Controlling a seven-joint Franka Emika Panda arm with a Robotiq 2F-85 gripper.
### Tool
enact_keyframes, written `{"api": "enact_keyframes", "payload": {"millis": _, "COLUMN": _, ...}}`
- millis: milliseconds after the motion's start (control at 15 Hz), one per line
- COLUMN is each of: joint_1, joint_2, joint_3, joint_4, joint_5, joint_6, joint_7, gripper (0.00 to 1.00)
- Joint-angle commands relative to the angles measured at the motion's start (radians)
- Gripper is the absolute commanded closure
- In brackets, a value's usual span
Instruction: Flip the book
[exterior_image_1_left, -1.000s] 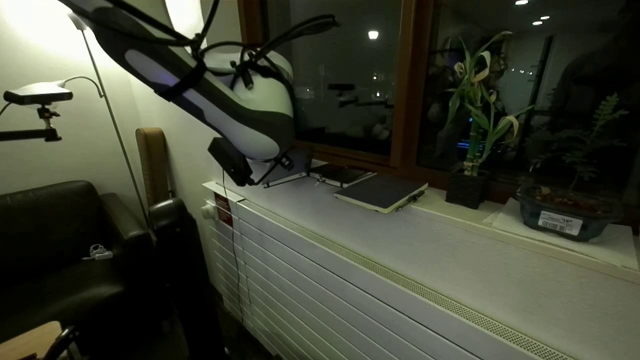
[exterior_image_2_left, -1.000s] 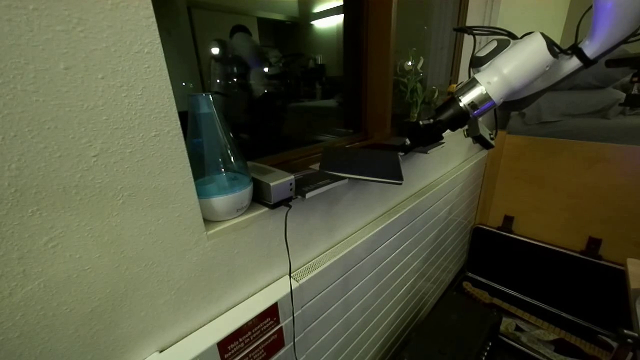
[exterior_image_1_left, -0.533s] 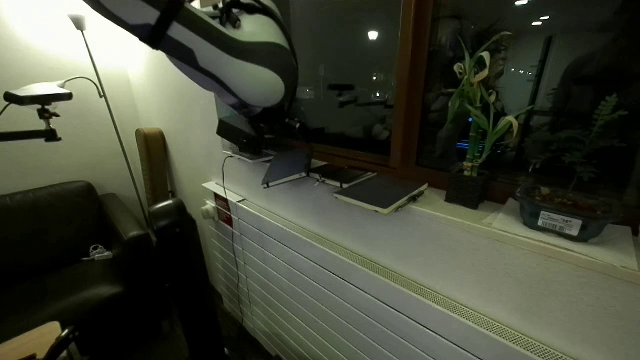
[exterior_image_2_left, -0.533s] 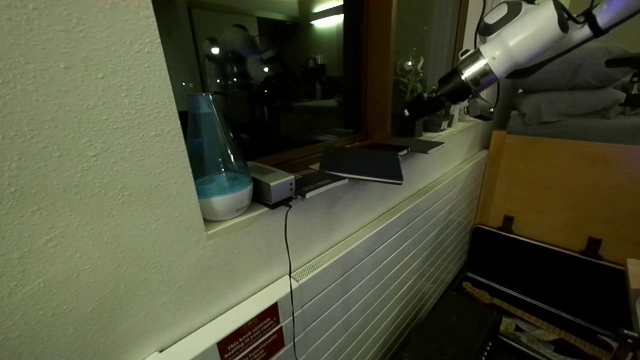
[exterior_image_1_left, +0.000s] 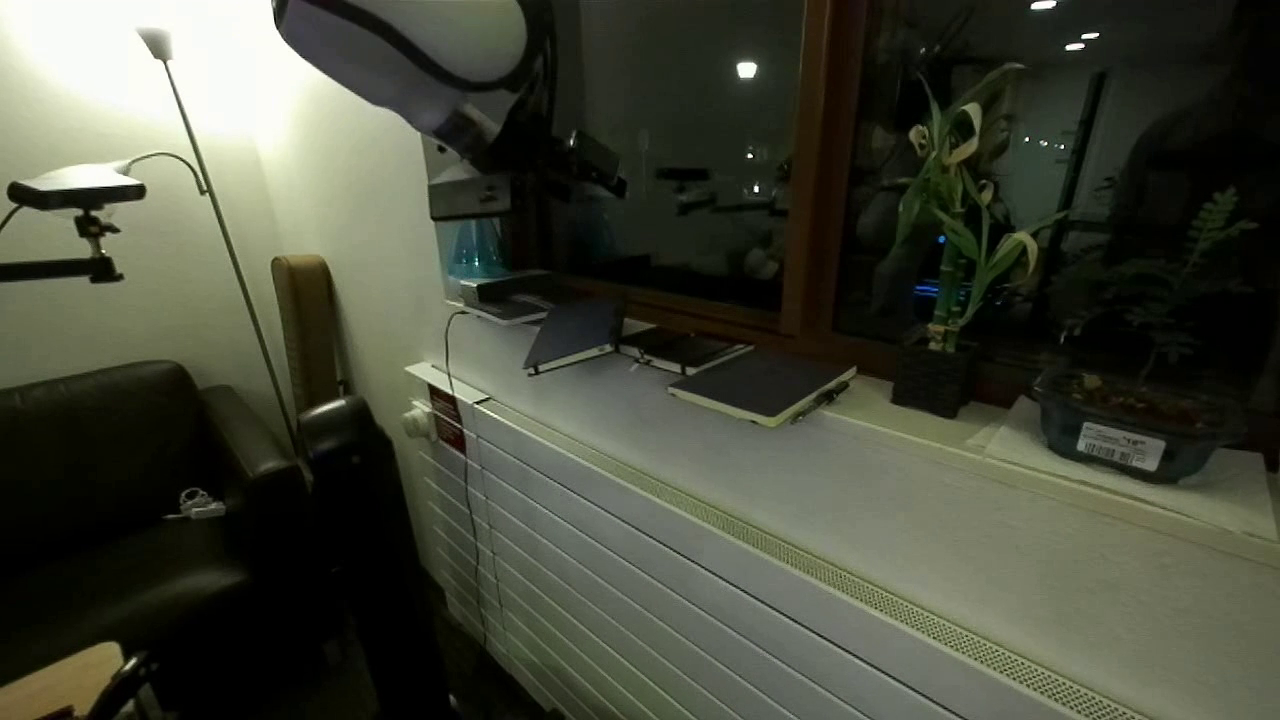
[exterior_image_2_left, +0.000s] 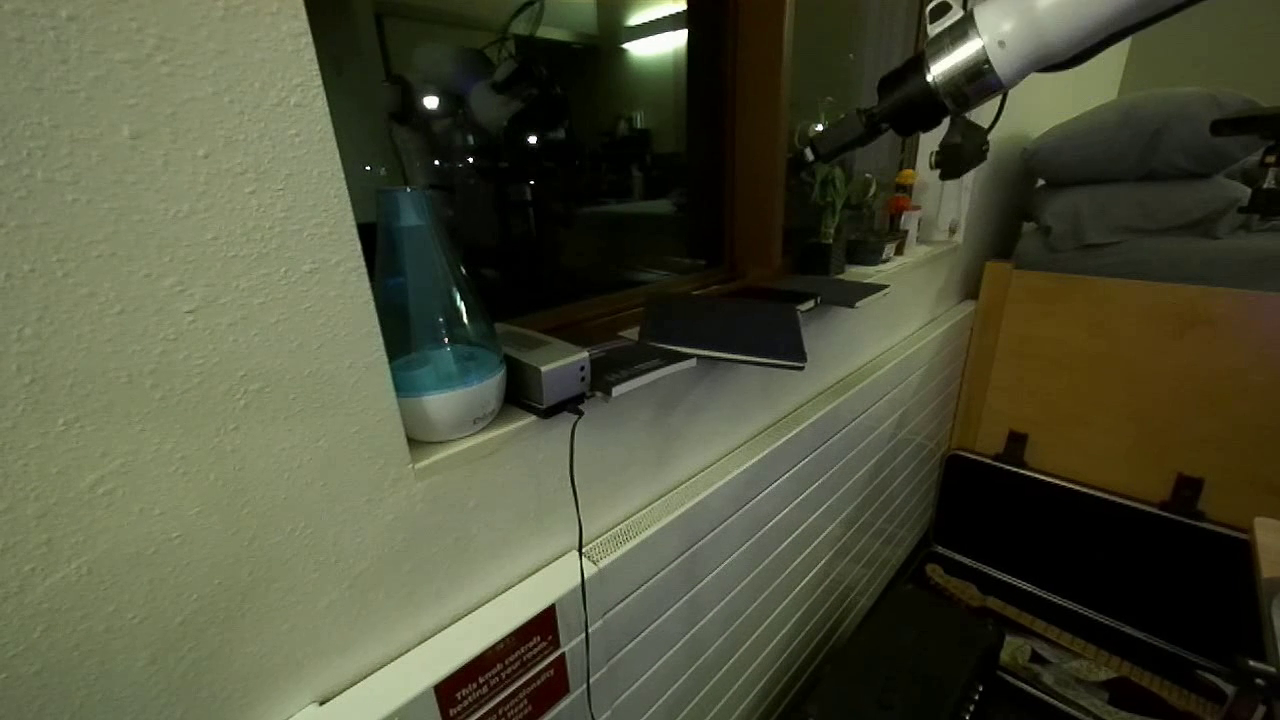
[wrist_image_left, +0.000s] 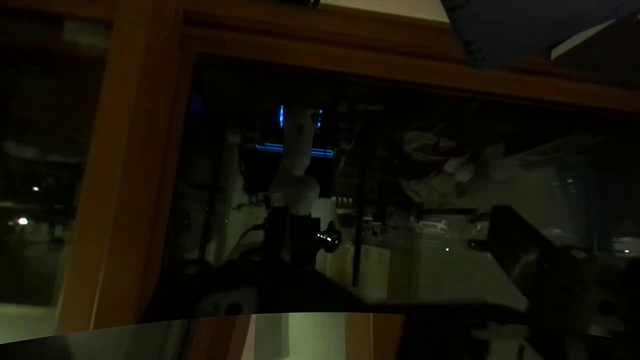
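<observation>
the claw (exterior_image_2_left: 812, 155) hangs in the air above the surface (exterior_image_1_left: 930, 520), apart from everything on it and released, its fingers (wrist_image_left: 510, 245) spread in the dim wrist view. the book (exterior_image_2_left: 722, 328), thin and dark-covered, lies tilted on the surface below the window frame (exterior_image_2_left: 755, 130), one side overlapping a black lettered volume (exterior_image_2_left: 640, 368). that volume sits just beside a silvery box (exterior_image_2_left: 545, 372), with a blue-and-white cone-shaped vessel (exterior_image_2_left: 445, 390) past it, so this end is crowded. on the book's other side a black notebook (exterior_image_1_left: 690, 350) lies close, whether touching cannot be told, then a grey notebook (exterior_image_1_left: 765, 385) with a pen (exterior_image_1_left: 822, 402) along its edge. farther on stand a leafy stalk (exterior_image_1_left: 948, 260) in a dark square pot (exterior_image_1_left: 933, 380) and a stickered planter (exterior_image_1_left: 1130, 440) on a white sheet (exterior_image_1_left: 1245, 492). a thin cord (exterior_image_2_left: 578, 500) falls from beside the silvery box.
</observation>
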Motion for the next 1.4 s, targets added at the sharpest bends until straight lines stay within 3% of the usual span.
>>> {"api": "enact_keyframes", "payload": {"millis": 0, "joint_1": 0.063, "joint_2": -0.057, "joint_3": -0.02, "joint_4": 0.0, "joint_5": -0.028, "joint_6": -0.037, "joint_7": -0.091, "gripper": 0.0}}
{"api": "enact_keyframes", "payload": {"millis": 200, "joint_1": 0.163, "joint_2": -0.074, "joint_3": -0.051, "joint_4": -0.006, "joint_5": -0.042, "joint_6": -0.084, "joint_7": -0.165, "gripper": 0.0}}
{"api": "enact_keyframes", "payload": {"millis": 467, "joint_1": 0.366, "joint_2": -0.091, "joint_3": -0.125, "joint_4": -0.014, "joint_5": -0.132, "joint_6": -0.169, "joint_7": -0.193, "gripper": 0.0}}
{"api": "enact_keyframes", "payload": {"millis": 533, "joint_1": 0.483, "joint_2": -0.097, "joint_3": -0.234, "joint_4": -0.051, "joint_5": 0.01, "joint_6": -0.194, "joint_7": -0.377, "gripper": 0.0}}
{"api": "enact_keyframes", "payload": {"millis": 600, "joint_1": 0.502, "joint_2": -0.112, "joint_3": -0.195, "joint_4": -0.032, "joint_5": -0.179, "joint_6": -0.21, "joint_7": -0.198, "gripper": 0.0}}
{"api": "enact_keyframes", "payload": {"millis": 733, "joint_1": 0.652, "joint_2": -0.137, "joint_3": -0.274, "joint_4": -0.065, "joint_5": -0.271, "joint_6": -0.259, "joint_7": -0.188, "gripper": 0.0}}
{"api": "enact_keyframes", "payload": {"millis": 800, "joint_1": 0.719, "joint_2": -0.158, "joint_3": -0.32, "joint_4": -0.1, "joint_5": -0.183, "joint_6": -0.291, "joint_7": -0.316, "gripper": 0.0}}
{"api": "enact_keyframes", "payload": {"millis": 1067, "joint_1": 1.012, "joint_2": -0.265, "joint_3": -0.501, "joint_4": -0.247, "joint_5": -0.185, "joint_6": -0.428, "joint_7": -0.407, "gripper": 0.0}}
{"api": "enact_keyframes", "payload": {"millis": 1333, "joint_1": 1.246, "joint_2": -0.41, "joint_3": -0.666, "joint_4": -0.456, "joint_5": -0.184, "joint_6": -0.555, "joint_7": -0.497, "gripper": 0.0}}
